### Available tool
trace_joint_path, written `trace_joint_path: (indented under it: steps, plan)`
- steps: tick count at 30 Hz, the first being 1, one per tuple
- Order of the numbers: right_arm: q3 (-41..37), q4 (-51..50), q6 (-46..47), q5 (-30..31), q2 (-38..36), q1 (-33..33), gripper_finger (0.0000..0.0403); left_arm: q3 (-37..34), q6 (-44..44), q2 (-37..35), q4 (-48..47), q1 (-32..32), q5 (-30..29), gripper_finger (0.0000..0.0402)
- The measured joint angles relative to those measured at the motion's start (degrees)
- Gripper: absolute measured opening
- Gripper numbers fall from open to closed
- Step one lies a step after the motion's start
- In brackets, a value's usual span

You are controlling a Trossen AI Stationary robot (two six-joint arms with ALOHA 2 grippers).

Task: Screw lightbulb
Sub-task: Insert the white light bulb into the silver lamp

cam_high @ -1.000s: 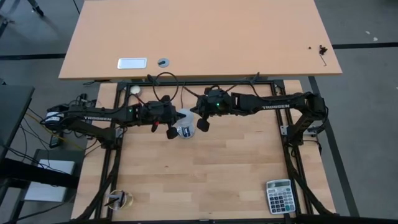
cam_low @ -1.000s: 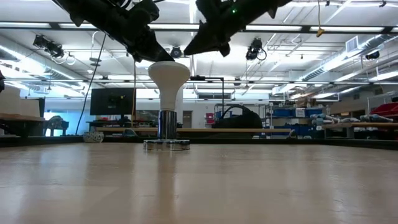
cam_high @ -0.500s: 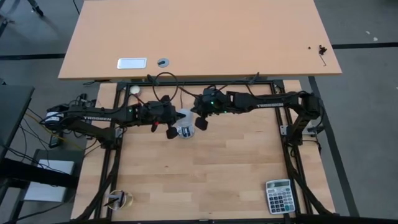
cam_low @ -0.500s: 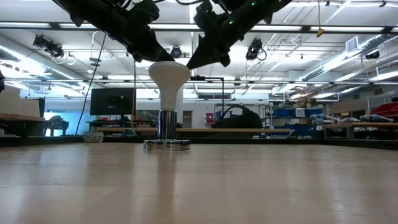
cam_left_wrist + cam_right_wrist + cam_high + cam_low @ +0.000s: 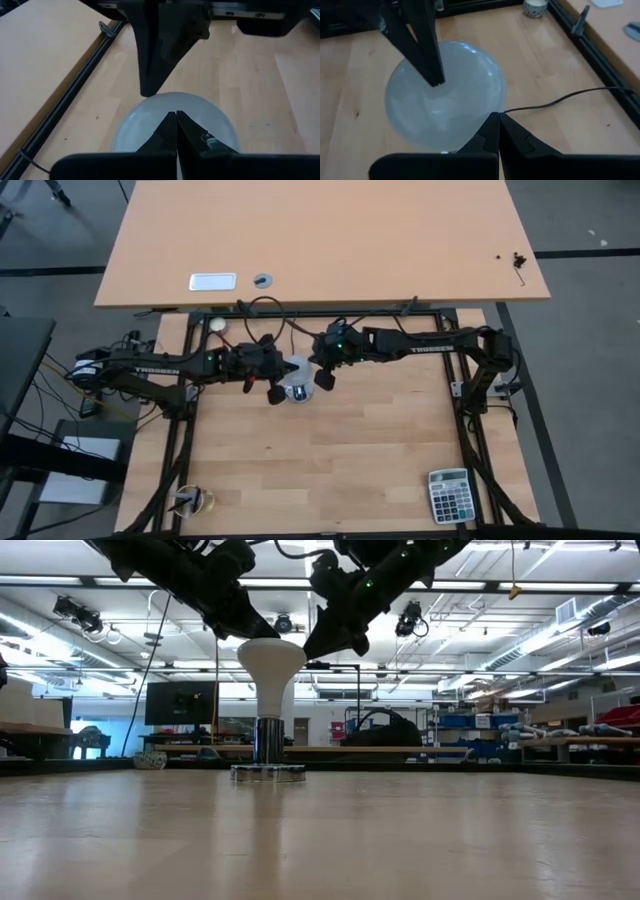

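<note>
**Bulb upright in socket, both grippers at its face**

We see the lightbulb (image 5: 271, 680) standing base-down in the socket (image 5: 268, 772) mid-bench. We judge it light, smooth, fragile: hold the wide rim gently. Left gripper (image 5: 176, 125) and right gripper (image 5: 498, 125) hover over it, fingers closed, holding nothing. A small cup (image 5: 535, 7) sits near the frame; contents unclear.

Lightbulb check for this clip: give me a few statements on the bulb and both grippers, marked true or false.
1. The lightbulb stands upright on the socket disc, wide face up. True.
2. The left gripper is wide open. False: its fingers are shut together above the bulb's face.
3. The right gripper is shut, at the bulb's edge. True.
4. The calculator lies beside the bulb. False: it lies at a far table corner.
</note>
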Motion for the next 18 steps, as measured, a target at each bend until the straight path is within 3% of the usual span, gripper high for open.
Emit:
trace_joint_path:
  steps: [11, 18]
  plan:
    - [-0.2, -2.0, 0.2, -4.2, -3.1, 2.9, 0.0009, 0.0, 0.0, 0.0, -0.3, 0.1, -1.8, 0.0]
    - [-0.1, -0.7, 0.0, 3.4, -2.8, 2.0, 0.0009, 0.0, 0.5, 0.0, -0.3, 0.1, -1.7, 0.0]
